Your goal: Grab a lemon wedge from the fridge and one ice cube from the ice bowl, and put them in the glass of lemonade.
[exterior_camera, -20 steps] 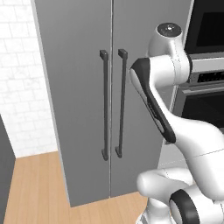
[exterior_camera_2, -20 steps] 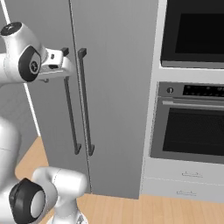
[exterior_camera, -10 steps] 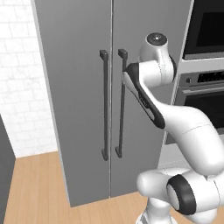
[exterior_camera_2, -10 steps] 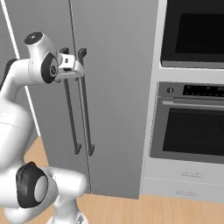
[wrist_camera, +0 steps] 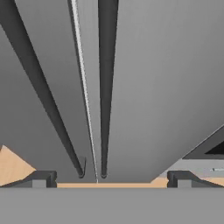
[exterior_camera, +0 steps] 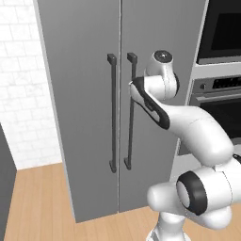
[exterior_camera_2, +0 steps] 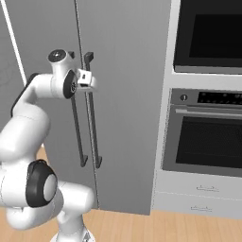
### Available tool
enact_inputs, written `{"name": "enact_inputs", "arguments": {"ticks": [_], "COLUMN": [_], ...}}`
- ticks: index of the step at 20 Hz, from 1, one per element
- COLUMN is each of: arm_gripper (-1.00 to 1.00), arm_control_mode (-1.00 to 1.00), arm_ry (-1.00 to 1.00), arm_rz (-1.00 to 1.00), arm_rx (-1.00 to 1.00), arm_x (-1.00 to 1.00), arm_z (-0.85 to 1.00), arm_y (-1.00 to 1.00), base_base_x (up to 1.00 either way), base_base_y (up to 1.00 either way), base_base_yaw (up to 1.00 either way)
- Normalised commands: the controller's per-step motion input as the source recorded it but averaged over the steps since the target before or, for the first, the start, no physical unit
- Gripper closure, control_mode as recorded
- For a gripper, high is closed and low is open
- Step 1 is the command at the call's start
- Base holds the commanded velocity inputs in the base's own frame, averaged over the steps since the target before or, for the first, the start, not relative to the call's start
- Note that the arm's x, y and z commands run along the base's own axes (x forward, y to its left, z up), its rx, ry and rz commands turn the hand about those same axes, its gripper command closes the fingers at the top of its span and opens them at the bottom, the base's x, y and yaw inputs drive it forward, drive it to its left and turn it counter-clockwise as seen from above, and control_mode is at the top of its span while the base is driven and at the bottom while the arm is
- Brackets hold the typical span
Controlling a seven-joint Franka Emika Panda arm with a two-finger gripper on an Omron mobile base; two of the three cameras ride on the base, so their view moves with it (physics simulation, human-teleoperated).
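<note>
The fridge (exterior_camera: 75,94) is a tall grey cabinet, and both its doors are shut. Two long dark vertical handles run down its middle, the left handle (exterior_camera: 112,113) and the right handle (exterior_camera: 130,113). My gripper (exterior_camera_2: 90,81) is at the upper part of the handles (exterior_camera_2: 91,123), just in front of them and touching nothing. In the hand view the gripper (wrist_camera: 111,180) is open, and the right handle (wrist_camera: 106,87) runs up between its spread fingertips (wrist_camera: 40,179). The lemon wedge, the ice bowl and the glass of lemonade are out of view.
A black wall oven (exterior_camera_2: 208,137) with a second dark oven window (exterior_camera_2: 208,33) above it stands right of the fridge, over white drawers (exterior_camera_2: 203,201). A white brick wall (exterior_camera: 23,94) is to the left. The floor (exterior_camera: 37,197) is bare wood.
The arm has swung in toward the fridge, carrying the hand right and slightly down until it is at the door handles. The jaws stay wide open.
</note>
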Motion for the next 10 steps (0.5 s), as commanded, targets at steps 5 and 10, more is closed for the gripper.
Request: {"name": "enact_inputs", "arguments": {"ticks": [5, 10], "arm_gripper": [-1.00, -1.00], "arm_control_mode": [-1.00, -1.00], "arm_ry": [0.00, 0.00], "arm_rz": [-0.13, -0.13], "arm_rx": [0.06, 0.00], "arm_x": [0.37, 0.58], "arm_z": [-0.01, -0.20], "arm_y": [0.13, 0.09], "base_base_x": [0.00, 0.00], "base_base_y": [0.00, 0.00], "base_base_yaw": [0.00, 0.00]}}
